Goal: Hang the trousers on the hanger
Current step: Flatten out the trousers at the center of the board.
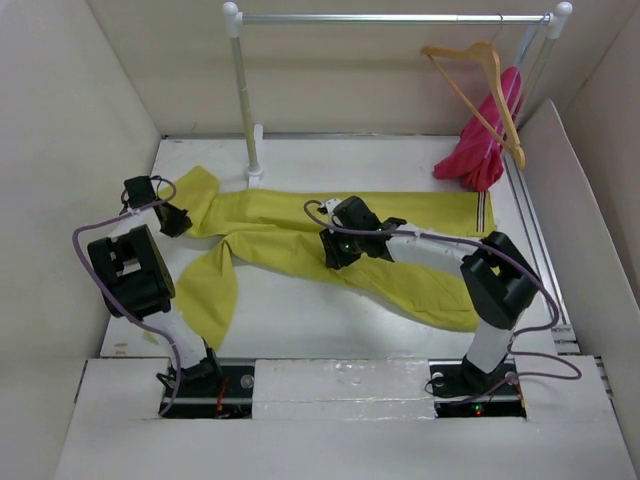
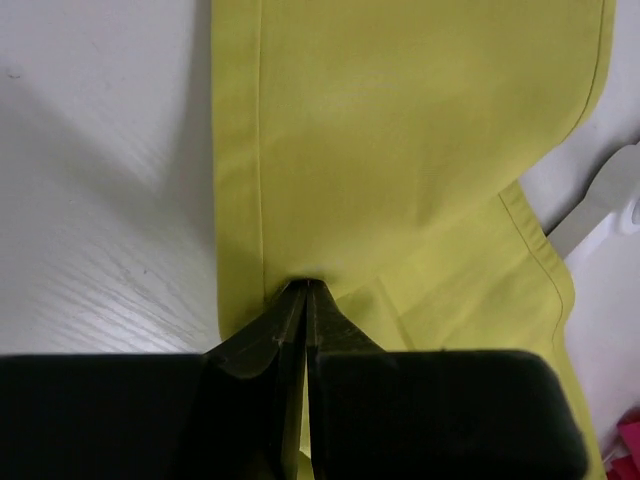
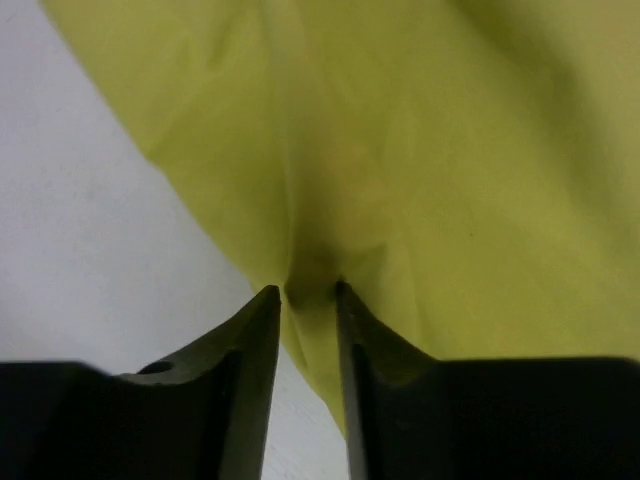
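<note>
The yellow-green trousers [image 1: 400, 215] lie spread flat across the table, with one leg folded toward the front left. My left gripper [image 1: 183, 222] is at their left end, shut on the cloth's edge [image 2: 400, 150], its jaws pressed together [image 2: 307, 285]. My right gripper [image 1: 335, 250] is low over the middle of the trousers. It stands open [image 3: 305, 292], its jaws a little apart, with a puckered fold of the trousers [image 3: 450, 150] between the tips. The tan wooden hanger [image 1: 480, 90] hangs tilted from the right end of the rail.
The white-and-silver clothes rail [image 1: 390, 18] stands at the back, its left post [image 1: 247, 110] close behind the trousers. A magenta-pink garment [image 1: 485, 140] hangs below the hanger at the back right. White walls enclose the table on the left, right and back.
</note>
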